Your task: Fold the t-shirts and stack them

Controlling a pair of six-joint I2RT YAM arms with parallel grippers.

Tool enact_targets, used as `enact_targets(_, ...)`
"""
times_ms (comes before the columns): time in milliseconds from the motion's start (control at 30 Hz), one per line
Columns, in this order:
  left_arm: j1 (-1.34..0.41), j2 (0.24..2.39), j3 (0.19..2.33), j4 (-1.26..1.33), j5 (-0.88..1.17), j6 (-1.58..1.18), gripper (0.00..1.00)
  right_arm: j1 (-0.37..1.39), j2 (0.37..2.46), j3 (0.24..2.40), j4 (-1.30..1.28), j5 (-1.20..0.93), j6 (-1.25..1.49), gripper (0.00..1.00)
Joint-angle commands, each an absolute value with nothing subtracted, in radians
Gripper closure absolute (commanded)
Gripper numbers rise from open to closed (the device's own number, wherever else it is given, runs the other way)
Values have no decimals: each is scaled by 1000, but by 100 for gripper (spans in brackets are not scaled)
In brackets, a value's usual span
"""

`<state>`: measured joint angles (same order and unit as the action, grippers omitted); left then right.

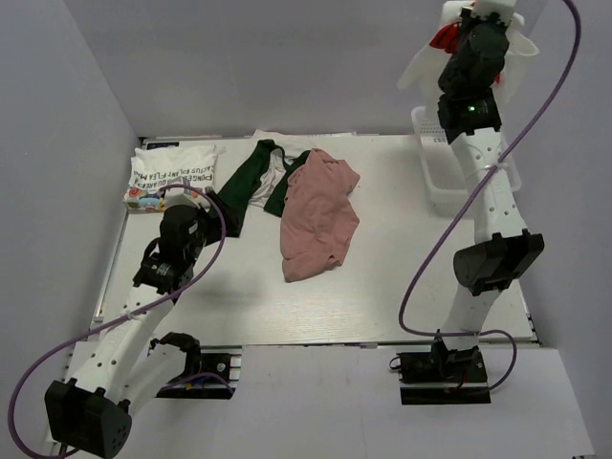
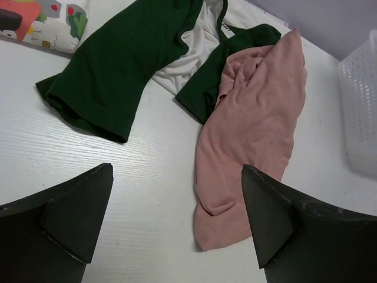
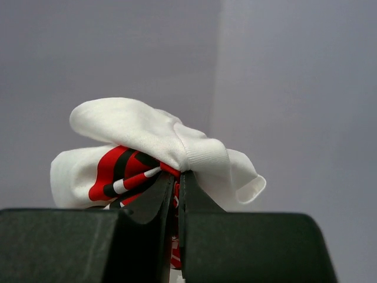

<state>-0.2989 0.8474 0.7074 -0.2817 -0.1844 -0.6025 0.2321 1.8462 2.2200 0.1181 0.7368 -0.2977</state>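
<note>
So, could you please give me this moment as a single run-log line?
right gripper: shut on white-and-red shirt, held aloft | left gripper: open, empty | pink shirt, green-sleeved shirt: crumpled | lettered shirt: folded

Lettered t-shirt (image 1: 172,170) lies left of collared t-shirt (image 1: 247,178), plain t-shirt (image 1: 320,220) overlapping it, basket (image 1: 432,178) right.

White arms (image 1: 134,320), black joints, looping purple cables (image 1: 424,260) — the left gripper (image 2: 177,171) has matte black wedge fingers (image 2: 70,218).
</note>
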Motion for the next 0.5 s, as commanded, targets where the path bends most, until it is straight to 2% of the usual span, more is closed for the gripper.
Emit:
enact_targets(0,-302,859,695,-233,-140,-600,0,149,1858,2264,216,712,-304,100)
enact_targets(200,-293,920,713,-224,-120,-600,0,15,1947,2124,146,611,-183,100)
enact_targets(300,-293,946,723,-224,-130,-600,0,-75,1990,2013,83,493,-89,100)
enact_targets(467,-293,966,732,-224,-121,-591,0,-104,2057,1899,2,263,-47,100)
